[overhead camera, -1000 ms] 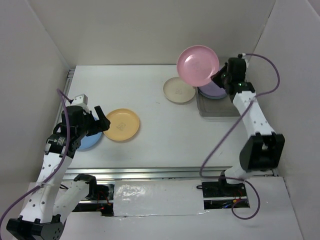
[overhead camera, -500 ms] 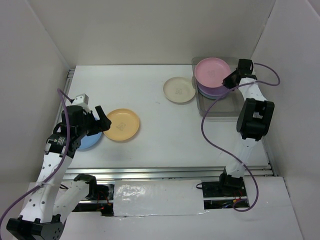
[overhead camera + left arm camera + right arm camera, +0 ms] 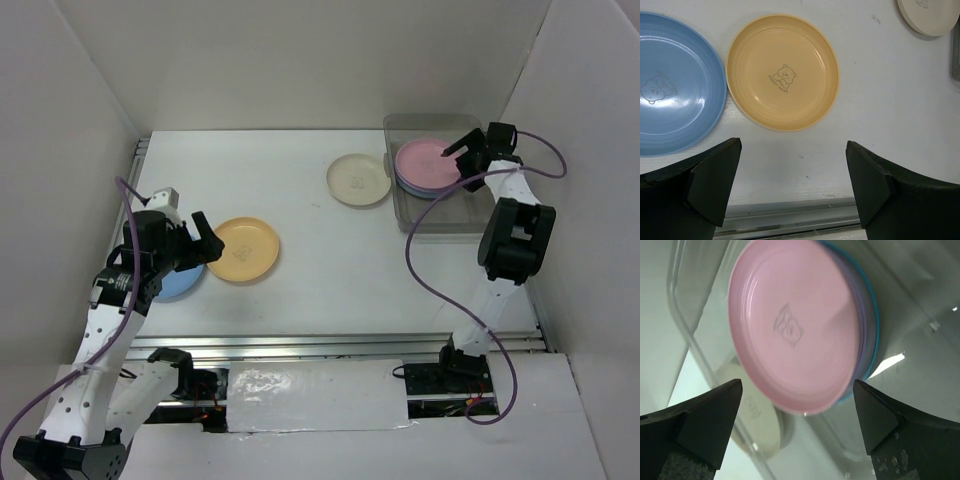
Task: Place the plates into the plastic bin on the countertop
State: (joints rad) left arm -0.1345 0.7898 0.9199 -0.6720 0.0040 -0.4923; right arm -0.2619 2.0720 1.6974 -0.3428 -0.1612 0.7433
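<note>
The pink plate [image 3: 424, 160] [image 3: 795, 325] lies on top of a stack with lilac plates [image 3: 412, 186] inside the plastic bin [image 3: 436, 226] at the back right of the countertop [image 3: 330, 270]. My right gripper [image 3: 463, 163] [image 3: 797, 425] hovers open at the plate's right edge, holding nothing. Left of the bin sits a cream plate [image 3: 358, 180] [image 3: 930, 15]. A yellow-orange plate [image 3: 243, 249] [image 3: 782, 72] and a blue plate [image 3: 182, 284] [image 3: 675, 90] lie at the left. My left gripper [image 3: 188, 243] [image 3: 792, 185] stands open above them, empty.
White walls close in the countertop on three sides. A metal rail [image 3: 340, 345] [image 3: 790, 217] runs along the near edge. The right arm's purple cable [image 3: 425, 290] hangs over the right part of the surface.
My right gripper carried the pink plate down into the bin and opened; the plate now rests flat on the stack. The left arm has not moved.
</note>
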